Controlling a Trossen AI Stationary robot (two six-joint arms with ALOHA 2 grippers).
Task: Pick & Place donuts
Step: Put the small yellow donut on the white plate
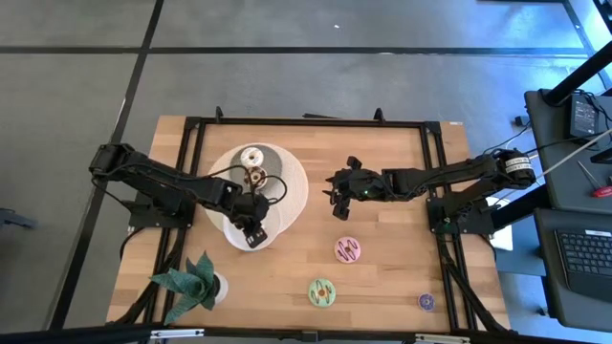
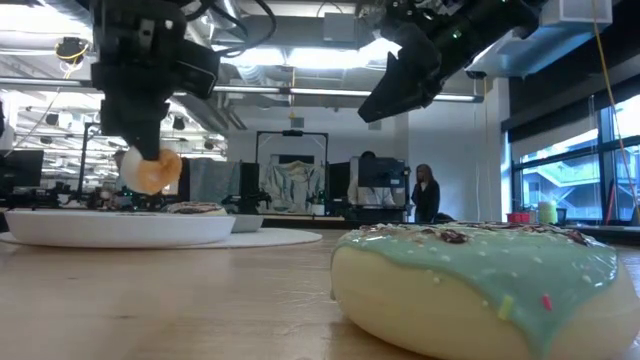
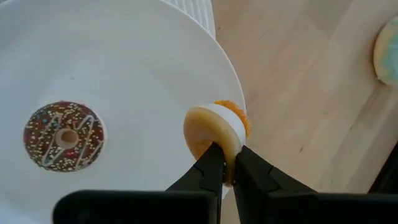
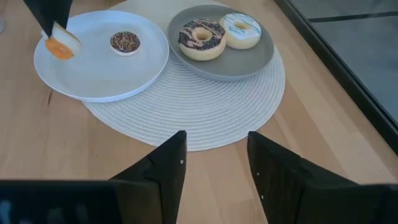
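My left gripper [image 3: 225,158] is shut on a small orange-iced donut [image 3: 217,127] just above the near rim of a white plate [image 3: 124,62]. A small chocolate sprinkled donut [image 3: 64,135] lies flat on that plate. Behind it, a grey plate [image 4: 261,56] carries a chocolate donut [image 4: 202,38] and a white-iced donut [image 4: 241,30]. My right gripper [image 4: 214,162] hangs open in the air right of the plates, with nothing between its fingers. On the bare wood lie a pink donut [image 1: 348,250], a green donut [image 1: 321,291] and a purple donut [image 1: 426,302]. My left gripper pinches the orange donut's ring [image 3: 214,142] between its two fingers, one on the iced face and one on the plain face. The fingers come steeply from above. The donut stands on edge below the fingertips [image 2: 150,170], lifted clear of the white plate.
Both plates sit on a round white ribbed mat [image 4: 205,112]. A green paper plant in a white pot [image 1: 196,282] stands at the near left corner. A black frame [image 1: 306,121] runs round the tabletop. Bare wood lies between the mat and the loose donuts.
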